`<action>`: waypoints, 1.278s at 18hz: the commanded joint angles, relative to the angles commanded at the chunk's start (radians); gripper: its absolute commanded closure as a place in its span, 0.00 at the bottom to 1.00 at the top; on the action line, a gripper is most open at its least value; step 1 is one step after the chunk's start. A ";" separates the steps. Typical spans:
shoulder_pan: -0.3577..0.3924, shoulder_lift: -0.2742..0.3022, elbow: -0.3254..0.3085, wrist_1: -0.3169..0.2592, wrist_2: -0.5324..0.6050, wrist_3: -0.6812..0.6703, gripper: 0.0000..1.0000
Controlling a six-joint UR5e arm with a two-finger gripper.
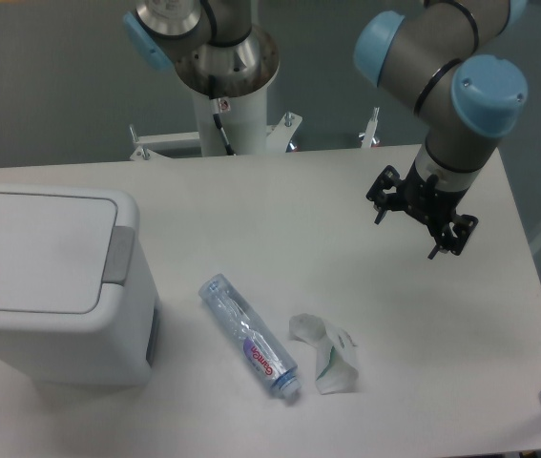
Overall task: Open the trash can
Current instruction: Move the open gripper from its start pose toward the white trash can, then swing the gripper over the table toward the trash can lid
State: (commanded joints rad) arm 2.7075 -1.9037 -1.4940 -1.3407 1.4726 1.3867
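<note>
Trash can [46, 286] sits at the counter's [251, 200] left edge, lid flat and shut, grey push tab [117, 256] on its right side. Claw [421, 217] hangs over the right part of the counter, well apart from the can, fingers spread wide w/ nothing in them. 2 loose items lie btwn: a clear bottle [249, 336] and a crumpled wrapper [325, 353] (both near the can's front-right). Risks, as I judge: a low sweep left could knock the bottle; pressing off the tab could shove the can w/o popping the lid.
</note>
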 joint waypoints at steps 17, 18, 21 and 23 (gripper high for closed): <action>0.006 0.048 -0.043 0.012 -0.170 -0.426 0.00; -0.004 0.048 -0.038 0.029 -0.204 -0.451 0.00; -0.011 0.060 -0.043 0.067 -0.287 -0.540 0.00; -0.018 0.089 -0.051 0.074 -0.316 -0.606 0.00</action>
State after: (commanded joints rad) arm 2.6891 -1.8148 -1.5447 -1.2671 1.1567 0.7812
